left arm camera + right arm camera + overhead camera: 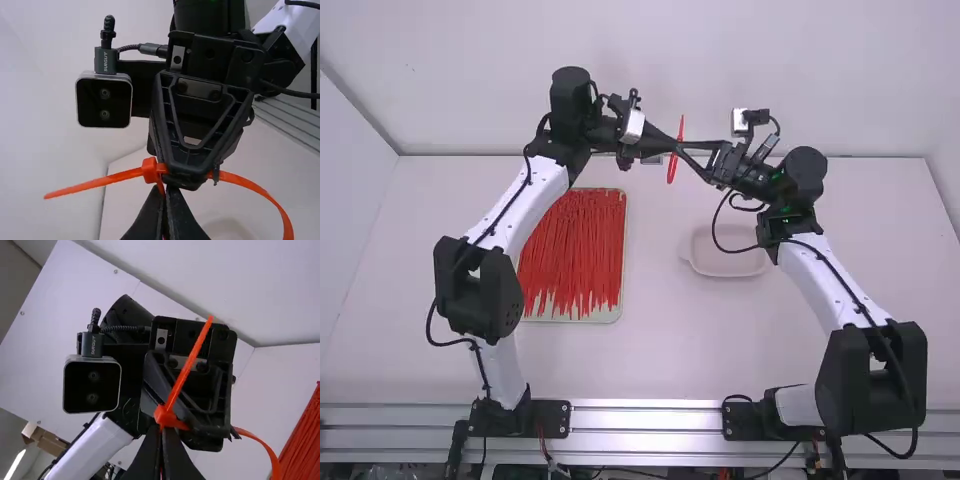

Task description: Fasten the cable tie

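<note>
Both arms are up off the table, meeting in the air just beyond the far edge of the tray (570, 317) of spare ties (575, 255), toward the side where the white dish (700, 262) sits. Between them is the orange cable tie (115, 179).

The left gripper (165, 195) has its fingers pressed together on the strap right by the head (149, 170). The right gripper (161, 440) is pinched onto the tie at almost the same spot, so the two sets of fingertips crowd each other.

The tail (192, 357) pokes out free past the head, and the rest of the strap sweeps away in a loop (270, 207). It looks to me as if the tail is already threaded, though I can't see the slot itself.

This is a featherweight strip: thin, smooth and springy. It won't break, but I'd expect it to twist or slide between hard fingers. The head is the stiff, chunky part, so that's where one gripper should hold. The other wants the tail close to where it emerges, pulling straight along the strap. Take it far out and it will only bend.
</note>
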